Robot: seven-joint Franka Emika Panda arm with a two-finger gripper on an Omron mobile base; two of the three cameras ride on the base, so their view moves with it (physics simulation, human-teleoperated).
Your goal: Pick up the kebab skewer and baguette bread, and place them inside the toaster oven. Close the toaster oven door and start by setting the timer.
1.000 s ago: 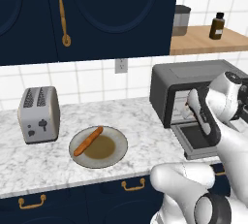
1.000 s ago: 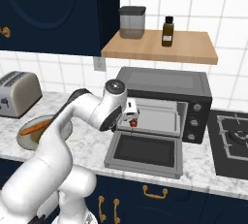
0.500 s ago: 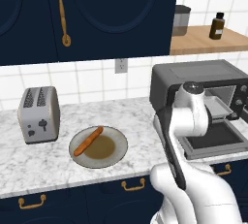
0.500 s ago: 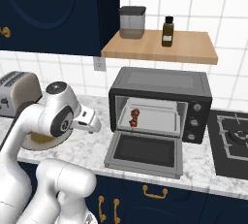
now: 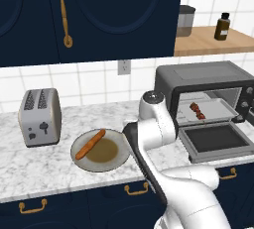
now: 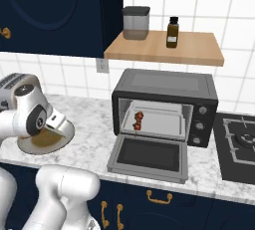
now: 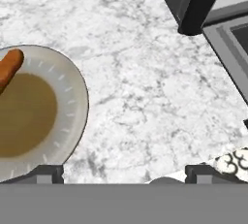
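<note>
Right base view is showing the kebab skewer [image 6: 138,120] lying inside the toaster oven [image 6: 166,105], door [image 6: 149,156] hanging open. The baguette bread [image 5: 90,143] is waiting on the plate [image 5: 116,161], left. The gripper [image 7: 124,172] is hovering open and empty over the tabletop [image 7: 145,72].

Bright, even rendered light; soft shadows, no blur.
</note>
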